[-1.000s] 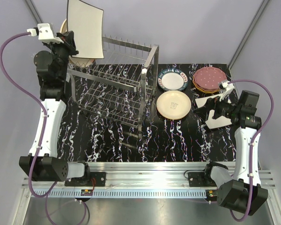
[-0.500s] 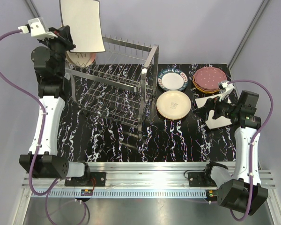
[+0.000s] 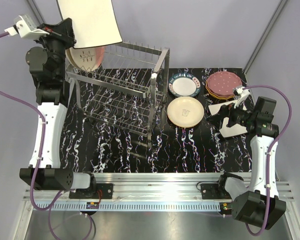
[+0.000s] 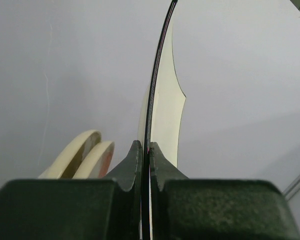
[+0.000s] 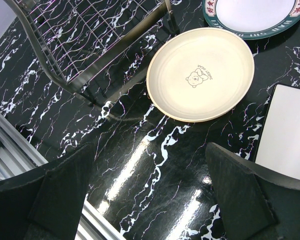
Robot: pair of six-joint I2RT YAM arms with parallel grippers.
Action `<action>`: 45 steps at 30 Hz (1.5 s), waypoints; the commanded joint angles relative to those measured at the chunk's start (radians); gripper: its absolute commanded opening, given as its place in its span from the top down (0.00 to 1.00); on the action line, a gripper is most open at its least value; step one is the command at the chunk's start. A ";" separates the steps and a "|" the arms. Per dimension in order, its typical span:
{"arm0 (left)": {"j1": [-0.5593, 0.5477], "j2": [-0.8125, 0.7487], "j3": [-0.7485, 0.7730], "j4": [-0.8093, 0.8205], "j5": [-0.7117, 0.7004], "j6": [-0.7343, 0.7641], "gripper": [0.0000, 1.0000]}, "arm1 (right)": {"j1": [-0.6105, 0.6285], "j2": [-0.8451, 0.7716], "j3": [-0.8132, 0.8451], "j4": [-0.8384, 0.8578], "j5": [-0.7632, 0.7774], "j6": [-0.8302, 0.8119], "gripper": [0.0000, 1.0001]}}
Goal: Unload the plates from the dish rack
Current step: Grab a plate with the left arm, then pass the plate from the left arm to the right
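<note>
cream round plate (image 5: 210, 50), bear logo (image 5: 194, 78) w/ tiny text, illegible

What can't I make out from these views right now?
- Top view: square plate in the left gripper, upper edge cut off by the frame.
- Top view: round plates in the dish rack, partly behind that plate; count unclear.
- Top view: stack under the maroon plate, covered by it.

square plate (image 3: 90, 22) aloft, round plates (image 3: 85, 59) in rack (image 3: 159, 65)
</note>
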 commanded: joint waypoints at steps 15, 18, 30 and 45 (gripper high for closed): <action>-0.004 -0.105 -0.066 0.280 0.342 -0.702 1.00 | 0.002 -0.042 0.141 0.103 -0.019 0.206 0.00; -0.035 -0.114 -0.124 0.302 0.388 -0.741 1.00 | 0.002 0.031 0.236 0.079 -0.266 0.284 0.00; -0.335 -0.089 -0.206 0.288 0.422 -0.650 1.00 | 0.146 0.101 0.352 0.615 -0.381 1.054 0.00; -0.487 -0.042 -0.217 0.285 0.379 -0.592 1.00 | 0.283 0.113 0.272 0.855 -0.171 1.336 0.07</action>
